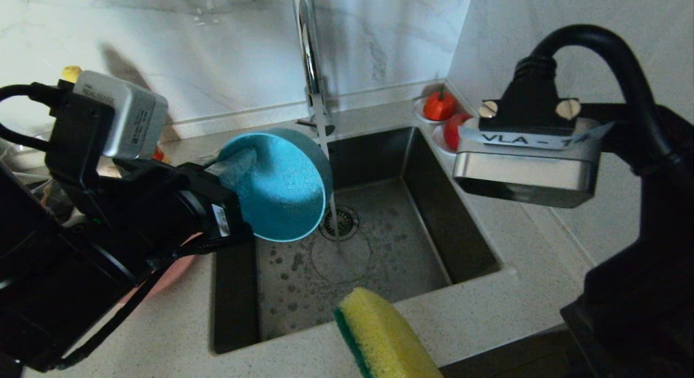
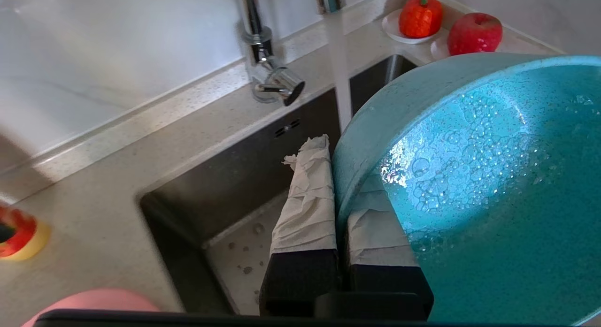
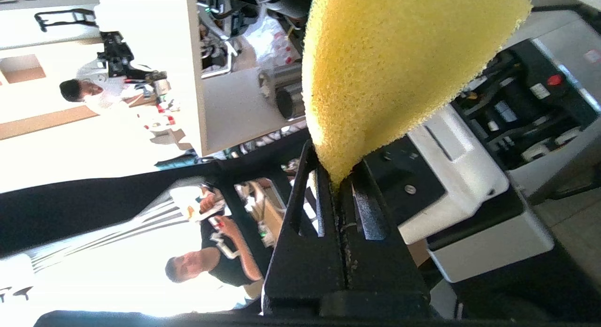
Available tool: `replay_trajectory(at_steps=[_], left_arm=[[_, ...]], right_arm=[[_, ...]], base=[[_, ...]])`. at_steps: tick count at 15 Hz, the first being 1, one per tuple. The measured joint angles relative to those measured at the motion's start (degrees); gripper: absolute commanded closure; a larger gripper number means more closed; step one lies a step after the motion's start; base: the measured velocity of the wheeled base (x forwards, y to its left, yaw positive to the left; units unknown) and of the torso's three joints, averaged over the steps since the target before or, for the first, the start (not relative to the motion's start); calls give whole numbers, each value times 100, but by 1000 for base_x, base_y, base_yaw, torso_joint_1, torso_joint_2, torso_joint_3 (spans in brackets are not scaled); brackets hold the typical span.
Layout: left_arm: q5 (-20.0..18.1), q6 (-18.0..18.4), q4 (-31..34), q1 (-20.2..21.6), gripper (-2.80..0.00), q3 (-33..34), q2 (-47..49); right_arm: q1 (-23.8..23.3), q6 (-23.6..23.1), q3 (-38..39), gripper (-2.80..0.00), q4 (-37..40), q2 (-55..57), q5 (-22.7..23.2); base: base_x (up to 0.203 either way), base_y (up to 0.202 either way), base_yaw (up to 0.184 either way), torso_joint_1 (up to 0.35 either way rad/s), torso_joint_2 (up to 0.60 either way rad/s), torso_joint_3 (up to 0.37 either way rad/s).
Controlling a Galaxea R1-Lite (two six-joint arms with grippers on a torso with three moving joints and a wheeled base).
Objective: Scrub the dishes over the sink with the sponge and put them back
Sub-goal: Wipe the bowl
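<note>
I've got the left gripper (image 2: 335, 195) clamped on the rim of the small teal-blue bowl (image 1: 282, 185), one taped finger inside, one outside. Bowl is held tilted on edge over the left part of the square dark steel sink (image 1: 379, 248), soap bubbles on its inner face. Water stream (image 1: 328, 166) from the tall chrome tap (image 1: 309, 47) runs just beside the bowl's rim, down to the round drain strainer (image 1: 340, 222). Right gripper (image 3: 340, 184) is pinched tight on one end of the yellow rectangular sponge with green scouring layer (image 1: 379, 334), at the sink's near edge. Round pink plate (image 1: 173, 272) sits on the counter, left of the sink, under my left arm.
</note>
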Motion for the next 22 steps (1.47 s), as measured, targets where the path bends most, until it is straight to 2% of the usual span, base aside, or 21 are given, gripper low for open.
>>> replay_trajectory(at_steps=[4, 7, 10, 13, 17, 22], left_arm=[[144, 9, 36, -30, 0, -304, 318], [708, 7, 157, -133, 0, -664, 681], [1476, 5, 237, -386, 0, -946, 987], [1911, 3, 225, -444, 0, -1032, 1126], [2158, 4, 171, -455, 0, -1149, 1211], [2177, 2, 5, -524, 0, -1211, 1222]], right_arm=[[-2, 59, -310, 0, 129, 246, 79], [-2, 105, -334, 0, 69, 347, 108], [-2, 148, -334, 0, -89, 497, 217], [-6, 150, -345, 0, -203, 649, 258], [-9, 239, -345, 0, -291, 847, 320], [-55, 322, -343, 0, -505, 1009, 421]], base=[[0, 0, 0, 0, 0, 0], [0, 0, 0, 0, 0, 0], [0, 0, 0, 0, 0, 0], [0, 0, 0, 0, 0, 0], [0, 0, 0, 0, 0, 0], [0, 0, 0, 0, 0, 0]])
